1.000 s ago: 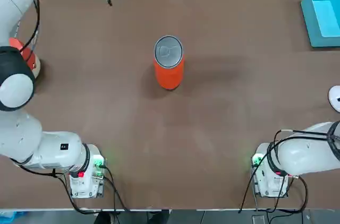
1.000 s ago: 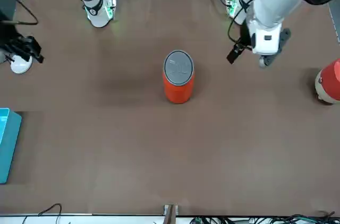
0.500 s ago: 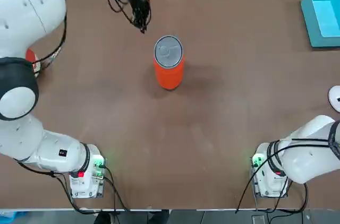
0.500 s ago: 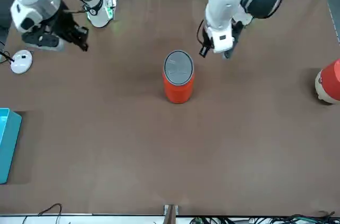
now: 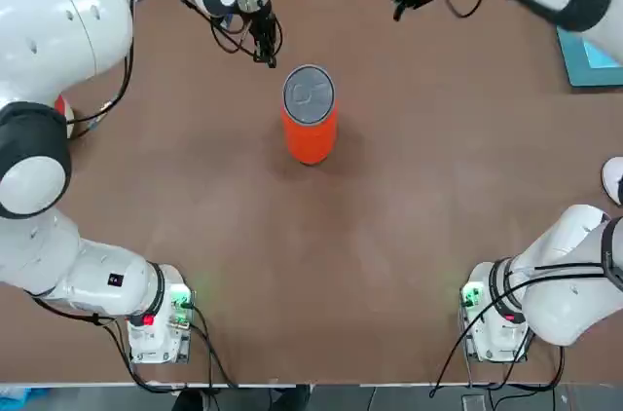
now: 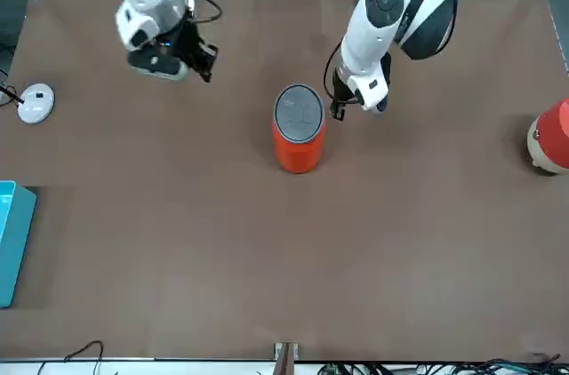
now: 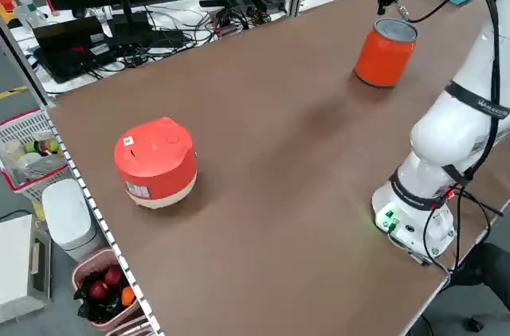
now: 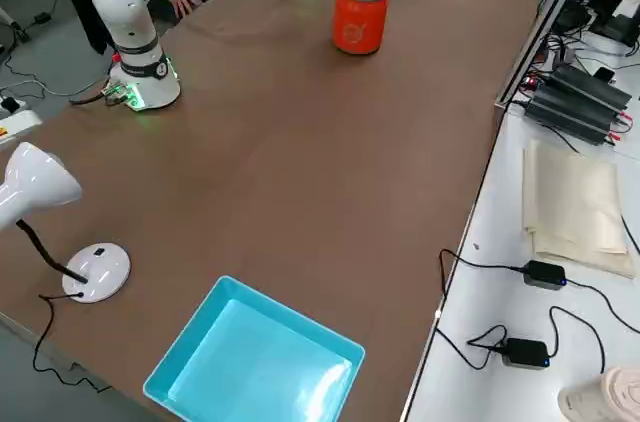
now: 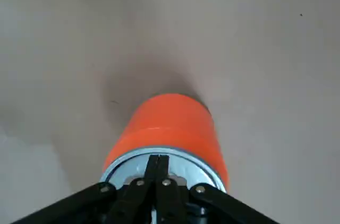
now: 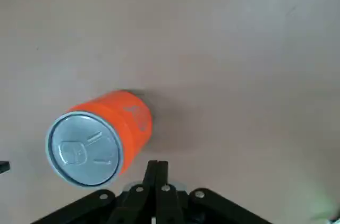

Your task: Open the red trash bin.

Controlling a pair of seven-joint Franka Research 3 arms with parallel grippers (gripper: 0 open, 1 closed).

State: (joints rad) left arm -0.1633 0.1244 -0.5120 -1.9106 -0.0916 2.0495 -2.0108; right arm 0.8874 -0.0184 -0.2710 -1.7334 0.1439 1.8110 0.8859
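The red trash bin [image 5: 310, 135] stands upright mid-table, its round grey lid [image 5: 309, 94] lying flat and closed. My left gripper [image 5: 270, 59] hangs shut just beyond the bin on its far left, tips close to the lid's rim; in the left wrist view the joined fingers [image 9: 158, 162] point at the lid's edge above the bin [image 9: 171, 125]. My right gripper [image 5: 394, 12], also shut, hovers farther off over the table's far side, right of the bin. The right wrist view holds the bin [image 10: 109, 131] beside its closed fingers [image 10: 156, 168].
A red-and-white rounded appliance [image 6: 551, 137] sits at the table's left edge. At the right edge are a blue tray [image 8: 255, 362] and a white lamp's round base [image 6: 36, 102]. Cables and power bricks lie beyond the far edge.
Both arms swung in toward the bin. The left gripper came from the far left corner to the lid's rim; the right gripper crossed from the right side to the far middle.
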